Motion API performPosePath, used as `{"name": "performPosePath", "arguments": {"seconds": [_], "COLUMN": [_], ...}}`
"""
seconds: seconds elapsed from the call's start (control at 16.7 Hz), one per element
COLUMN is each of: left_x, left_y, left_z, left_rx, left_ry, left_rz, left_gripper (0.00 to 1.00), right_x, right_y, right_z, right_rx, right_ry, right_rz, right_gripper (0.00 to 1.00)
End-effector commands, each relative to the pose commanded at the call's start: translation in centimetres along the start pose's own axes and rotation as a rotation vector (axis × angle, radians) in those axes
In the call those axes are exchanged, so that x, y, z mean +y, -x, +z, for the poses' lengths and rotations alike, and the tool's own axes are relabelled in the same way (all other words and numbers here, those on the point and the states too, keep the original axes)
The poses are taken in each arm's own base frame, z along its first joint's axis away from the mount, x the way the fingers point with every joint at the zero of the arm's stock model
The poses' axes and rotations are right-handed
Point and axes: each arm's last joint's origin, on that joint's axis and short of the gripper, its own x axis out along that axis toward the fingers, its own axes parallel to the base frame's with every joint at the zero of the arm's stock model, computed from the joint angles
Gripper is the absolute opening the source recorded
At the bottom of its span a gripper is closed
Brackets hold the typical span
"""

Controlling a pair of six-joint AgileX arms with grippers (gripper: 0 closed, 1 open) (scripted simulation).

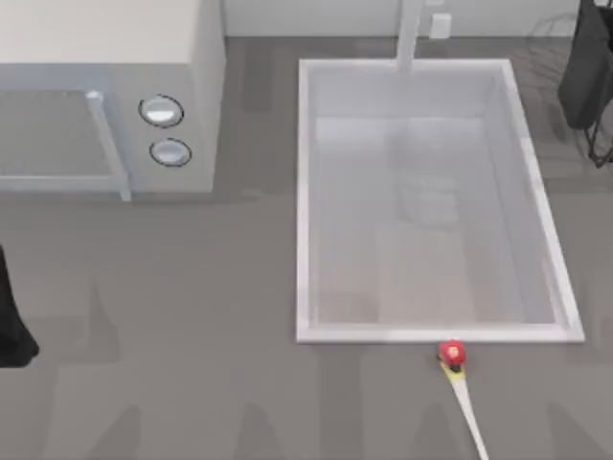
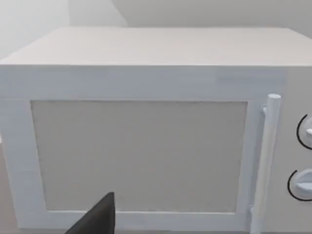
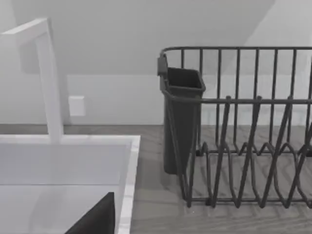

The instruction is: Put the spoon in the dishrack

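Just below the sink's [image 1: 305, 192] front rim lies the spoon [image 1: 462, 388], knob nearly touching it, on open table. Dishrack [image 3: 243, 146] stands right of the sink. Claw states: cannot tell.

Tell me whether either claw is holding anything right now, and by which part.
Nothing is held. The spoon lies on the counter just in front of the sink, with no claw on it.

**Both arms parked out at the edges**

The left arm [image 1: 11, 316] is seen low at the far left edge, dark and folded. The right arm [image 1: 586, 72] is out of the top view. A dark gripper finger [image 2: 97, 217] is caught in each wrist view.
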Motion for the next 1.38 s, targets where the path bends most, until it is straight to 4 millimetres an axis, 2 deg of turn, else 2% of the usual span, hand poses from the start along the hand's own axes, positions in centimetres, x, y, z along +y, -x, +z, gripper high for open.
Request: {"name": "performPosePath", "arguments": {"seconds": [0.18, 0.36, 0.48, 0.66, 0.84, 1.08, 1.38], "left_x": [0.0, 0.0, 0.0, 0.0, 0.0, 0.0, 0.0], "left_y": [0.0, 0.0, 0.0, 0.0, 0.0, 0.0, 0.0], "left_z": [0.0, 0.0, 0.0, 0.0, 0.0, 0.0, 0.0], "left_rx": [0.0, 0.0, 0.0, 0.0, 0.0, 0.0, 0.0], "left_ry": [0.0, 0.0, 0.0, 0.0, 0.0, 0.0, 0.0], "left_rz": [0.0, 0.0, 0.0, 0.0, 0.0, 0.0, 0.0], "left_gripper": [1.0, 1.0, 1.0, 1.0, 1.0, 1.0, 1.0], "right_x": [0.1, 0.7, 1.4, 3.1, 5.8, 10.6, 16.3], "right_y": [0.0, -0.1, -0.6, -2.2, -4.7, -7.9, -9.8], "right_z": [0.2, 1.7, 3.0, 4.8, 5.4, 4.6, 3.8], "right_rx": [0.01, 0.098, 0.212, 0.474, 0.81, 1.222, 1.49], "right_ry": [-0.006, -0.048, -0.086, -0.13, -0.128, -0.049, 0.064], "right_rz": [0.008, 0.063, 0.114, 0.185, 0.223, 0.204, 0.148], "right_gripper": [1.0, 1.0, 1.0, 1.0, 1.0, 1.0, 1.0]}}
